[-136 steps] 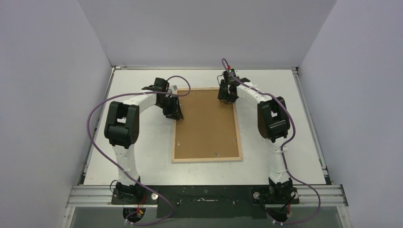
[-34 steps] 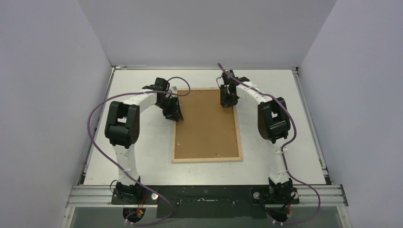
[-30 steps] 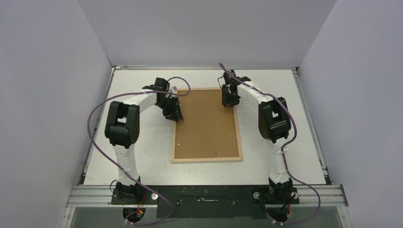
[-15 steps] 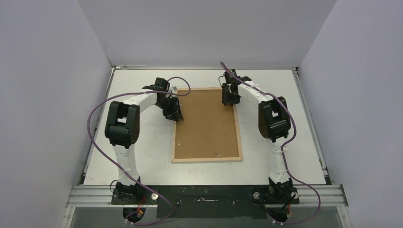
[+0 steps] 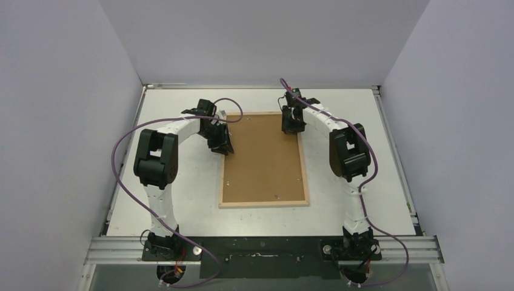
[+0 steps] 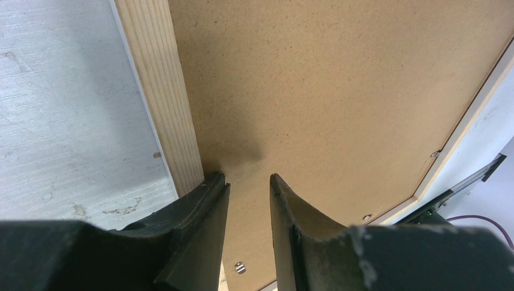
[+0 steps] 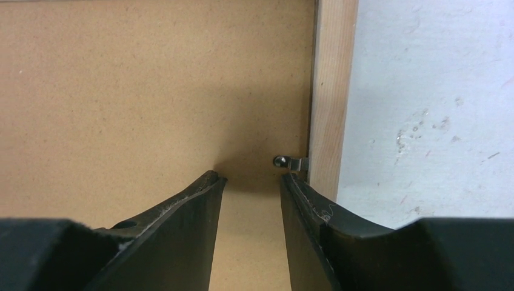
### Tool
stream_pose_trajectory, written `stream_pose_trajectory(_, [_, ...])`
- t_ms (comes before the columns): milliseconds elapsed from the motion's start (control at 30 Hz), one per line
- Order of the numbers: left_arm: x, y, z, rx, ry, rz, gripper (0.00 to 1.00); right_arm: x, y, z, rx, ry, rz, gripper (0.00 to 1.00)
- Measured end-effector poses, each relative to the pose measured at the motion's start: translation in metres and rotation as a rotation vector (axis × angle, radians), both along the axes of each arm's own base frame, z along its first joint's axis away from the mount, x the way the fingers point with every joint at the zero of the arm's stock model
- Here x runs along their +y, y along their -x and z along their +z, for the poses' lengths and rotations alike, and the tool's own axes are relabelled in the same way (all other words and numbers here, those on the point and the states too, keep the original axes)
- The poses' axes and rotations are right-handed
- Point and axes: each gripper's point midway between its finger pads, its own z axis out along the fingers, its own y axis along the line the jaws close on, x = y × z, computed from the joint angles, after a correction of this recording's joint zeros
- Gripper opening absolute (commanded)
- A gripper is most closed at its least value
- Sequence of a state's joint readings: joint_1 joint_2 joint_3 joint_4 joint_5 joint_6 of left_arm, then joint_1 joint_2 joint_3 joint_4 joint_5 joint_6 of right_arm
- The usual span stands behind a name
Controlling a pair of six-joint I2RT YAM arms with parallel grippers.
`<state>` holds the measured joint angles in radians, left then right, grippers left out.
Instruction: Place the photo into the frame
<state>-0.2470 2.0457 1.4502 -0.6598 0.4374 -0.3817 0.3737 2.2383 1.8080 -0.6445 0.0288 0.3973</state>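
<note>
Top view — the frame [image 5: 264,203], face down on the worktop [image 5: 182,194], holds the brown backing board [image 5: 262,157]; the photo is nowhere visible. Left wrist view: left fingers [image 6: 203,206], narrowly parted and empty, stand at the frame's far-left inner edge. Right wrist view: right fingers [image 7: 194,206], likewise narrow and empty, sit just beside a metal retaining tab [image 7: 290,161] — probably the tab-fastening step; that tab already reaches the frame's rail.
</note>
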Motion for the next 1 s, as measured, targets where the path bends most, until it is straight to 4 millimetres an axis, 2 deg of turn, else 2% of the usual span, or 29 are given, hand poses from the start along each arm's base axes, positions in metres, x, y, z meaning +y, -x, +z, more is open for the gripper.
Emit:
stream_pose_trajectory(133, [0.000,0.000,0.001,0.000,0.002,-0.001,0.31,0.006,0.010,0.008,0.016,-0.053,0.013,0.44])
stream_pose_trajectory(233, [-0.002,-0.003,0.007,-0.005,0.012,0.000,0.36,0.013,0.010,0.031,-0.014,-0.101,0.018,0.44])
stream_pose_trajectory(333, [-0.005,-0.016,0.026,-0.048,0.038,0.015,0.42,0.023,0.000,0.057,-0.070,-0.157,0.023,0.44])
stream_pose_trajectory(433, [-0.002,-0.030,0.050,-0.116,0.061,0.044,0.49,0.034,-0.012,0.075,-0.118,-0.203,0.025,0.44])
stream_pose_trajectory(600, [0.017,-0.043,0.076,-0.192,0.052,0.110,0.56,0.057,-0.023,0.088,-0.168,-0.255,0.034,0.44])
stream_pose_trajectory(767, [0.025,-0.047,0.072,-0.191,0.034,0.132,0.57,0.102,-0.032,0.085,-0.207,-0.307,0.078,0.44])
stream_pose_trajectory(867, [0.024,-0.046,0.060,-0.166,0.027,0.128,0.57,0.135,-0.031,0.071,-0.204,-0.334,0.118,0.44])
stream_pose_trajectory(1000, [0.026,-0.040,0.038,-0.117,-0.001,0.126,0.56,0.166,-0.026,0.045,-0.185,-0.345,0.169,0.44])
